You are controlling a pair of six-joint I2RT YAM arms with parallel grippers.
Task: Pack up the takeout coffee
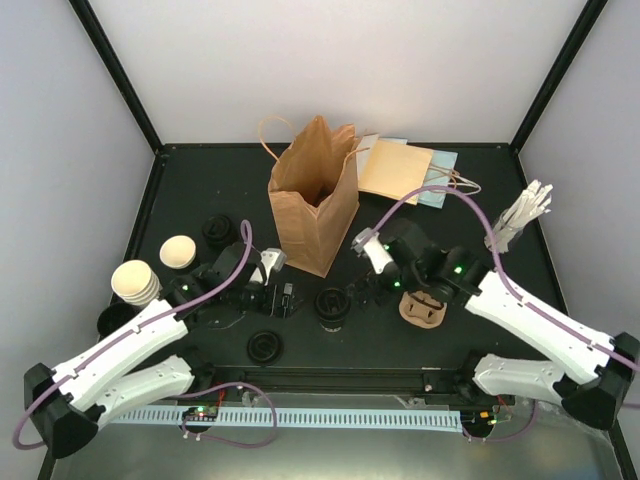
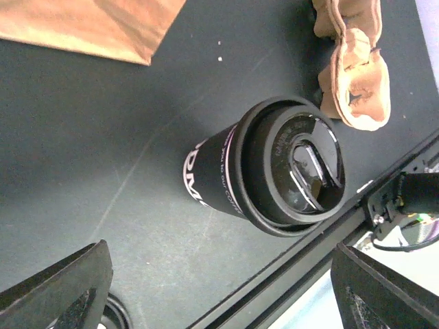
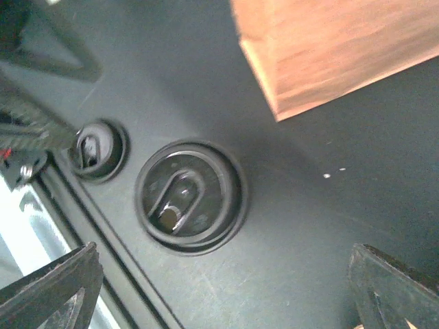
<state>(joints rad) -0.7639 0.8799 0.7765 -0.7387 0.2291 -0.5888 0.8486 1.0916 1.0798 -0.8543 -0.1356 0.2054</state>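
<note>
Near edge: a black rail (image 1: 330, 378) runs along the front of the counter (image 1: 200, 190). The lidded cup (image 1: 331, 305) stands close behind it, so there is little room on that side.
Lidded cup: a black paper cup with a black lid on. It is upright at the middle front of the counter, between the ends of the two arms, and neither touches it.
Left jaws: wide, with nothing between them. The fingers (image 2: 65, 291) sit at the bottom corners of the left wrist view, and the cup lies ahead of them, apart.
Right jaws: wide and empty. The fingers (image 3: 394, 288) are also low in the right wrist view, which looks down on the lid from above.
Open room: bare counter lies between the cup and the bag, and to the cup's left front.
Bag: a brown paper bag (image 1: 315, 200), upright with its mouth open, behind the cup.
Carrier: a pulp carrier (image 1: 421, 308) near the cup's right, partly under the right arm.
Loose lids: one lid (image 1: 264, 347) lies by the rail, left of the cup. Another lid (image 1: 218, 232) lies at back left.
Open cup: a cream cup (image 1: 178, 251) without a lid, far left, well apart from the lidded one.
Cup stack: a stack of cream cups (image 1: 135, 282) just beside the open cup, near the left edge.
Back right: flat tan and pale paper pieces (image 1: 400, 170) lie behind the bag. A white bundle (image 1: 525, 215) sits at the right edge.
Sides: pale walls (image 1: 60, 150) close the counter at left, back and right.
</note>
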